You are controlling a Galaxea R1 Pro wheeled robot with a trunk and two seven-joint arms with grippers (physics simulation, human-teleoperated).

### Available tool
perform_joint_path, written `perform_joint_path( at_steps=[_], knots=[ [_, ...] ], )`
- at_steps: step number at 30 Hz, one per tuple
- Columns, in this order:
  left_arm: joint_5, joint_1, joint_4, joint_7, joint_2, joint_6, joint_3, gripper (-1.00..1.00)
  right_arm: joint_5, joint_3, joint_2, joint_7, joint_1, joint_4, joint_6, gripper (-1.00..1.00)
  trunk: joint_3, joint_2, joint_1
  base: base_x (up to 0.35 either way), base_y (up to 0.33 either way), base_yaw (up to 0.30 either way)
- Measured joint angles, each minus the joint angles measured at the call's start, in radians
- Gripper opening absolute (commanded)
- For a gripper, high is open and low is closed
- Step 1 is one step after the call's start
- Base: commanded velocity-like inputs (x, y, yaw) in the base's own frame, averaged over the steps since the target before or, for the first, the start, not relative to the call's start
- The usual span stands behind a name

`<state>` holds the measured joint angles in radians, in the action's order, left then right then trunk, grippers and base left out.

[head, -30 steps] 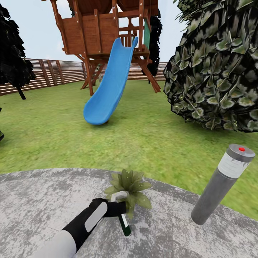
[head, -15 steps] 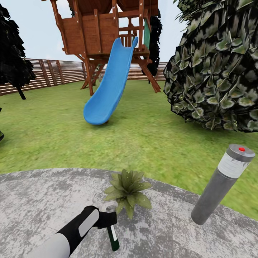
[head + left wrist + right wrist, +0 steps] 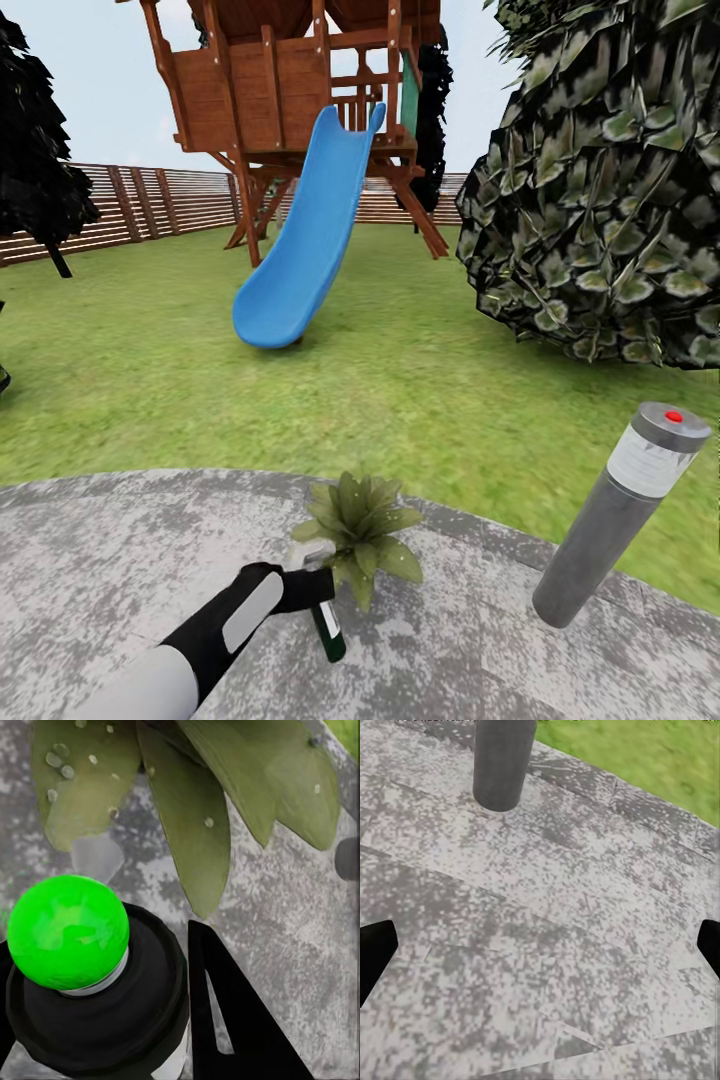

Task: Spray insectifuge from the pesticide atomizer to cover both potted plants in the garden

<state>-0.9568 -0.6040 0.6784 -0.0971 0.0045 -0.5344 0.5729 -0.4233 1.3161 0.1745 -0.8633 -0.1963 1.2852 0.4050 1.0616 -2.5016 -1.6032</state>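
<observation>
While clamped on the spray bottle (image 3: 328, 625) at lower centre, left claw (image 3: 310, 588) aims its nozzle into the plant (image 3: 362, 525), likely to wet leaves; right claw (image 3: 540, 945) spread, empty.

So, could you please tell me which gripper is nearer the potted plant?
Left. The left gripper holds the pesticide atomizer beside the potted plant; the right gripper hangs over bare paving.

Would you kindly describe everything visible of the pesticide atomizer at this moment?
The pesticide atomizer is a small dark green bottle with a pale label band and a whitish trigger head. The left gripper grips it at the head, and the body hangs tilted above the grey paving. Its head sits close against the potted plant, whose speckled leaves show in the left wrist view.
</observation>
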Motion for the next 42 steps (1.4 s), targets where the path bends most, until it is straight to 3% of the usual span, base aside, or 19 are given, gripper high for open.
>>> perform_joint_path(
  at_steps=[5, 10, 20, 21, 24, 26, 28, 30, 34, 42],
  knots=[
    [0.001, 0.000, -0.010, -0.002, -0.040, -0.051, 0.003, -1.00, 0.000, 0.000, 0.000, 0.000, 0.000, 0.003, 0.000, 1.00, 0.000, 0.000, 0.000, 0.000, 0.000, -0.273],
    [0.004, 0.000, -0.011, -0.004, -0.046, -0.047, 0.004, -1.00, 0.000, 0.000, 0.000, 0.000, 0.000, 0.002, 0.000, 1.00, 0.000, 0.000, 0.000, -0.011, -0.095, -0.265],
    [0.005, 0.000, 0.015, -0.023, -0.059, -0.048, 0.002, -1.00, 0.000, -0.001, 0.000, 0.000, 0.000, 0.001, 0.000, 1.00, 0.000, 0.000, 0.000, -0.042, -0.178, -0.009],
    [0.003, -0.001, 0.017, -0.045, -0.064, -0.049, 0.001, -1.00, 0.000, -0.001, 0.000, 0.000, 0.000, 0.000, 0.001, 1.00, 0.000, 0.000, 0.000, -0.001, -0.002, 0.000],
    [-0.001, -0.002, 0.041, -0.188, -0.089, -0.049, -0.005, -1.00, 0.000, -0.001, 0.000, 0.000, 0.000, 0.001, 0.001, 1.00, 0.000, 0.000, 0.000, 0.000, 0.000, 0.000],
    [-0.003, -0.006, 0.048, -0.226, -0.094, -0.049, -0.015, -1.00, -0.001, -0.001, 0.000, 0.000, 0.000, 0.001, 0.002, 1.00, 0.000, 0.000, 0.000, 0.000, 0.000, 0.000],
    [-0.004, -0.010, 0.032, -0.249, -0.097, -0.049, -0.071, -1.00, -0.001, -0.001, 0.000, 0.000, 0.000, 0.000, 0.003, 1.00, 0.000, 0.000, 0.000, 0.000, 0.000, 0.000],
    [-0.006, -0.012, 0.017, -0.319, -0.107, -0.049, -0.088, -1.00, -0.001, -0.001, 0.000, 0.000, 0.000, 0.001, 0.003, 1.00, 0.000, 0.000, 0.000, 0.000, 0.000, 0.000],
    [-0.008, -0.014, 0.006, -0.490, -0.123, -0.050, -0.094, -1.00, 0.000, -0.001, 0.000, 0.000, 0.000, 0.002, 0.003, 1.00, 0.000, 0.000, 0.000, 0.000, 0.000, 0.000],
    [-0.001, -0.014, 0.006, -0.647, -0.156, -0.054, -0.089, -1.00, 0.000, 0.000, 0.000, 0.000, 0.000, 0.003, 0.003, 1.00, 0.000, 0.000, 0.000, 0.000, 0.000, 0.000]
  ],
)
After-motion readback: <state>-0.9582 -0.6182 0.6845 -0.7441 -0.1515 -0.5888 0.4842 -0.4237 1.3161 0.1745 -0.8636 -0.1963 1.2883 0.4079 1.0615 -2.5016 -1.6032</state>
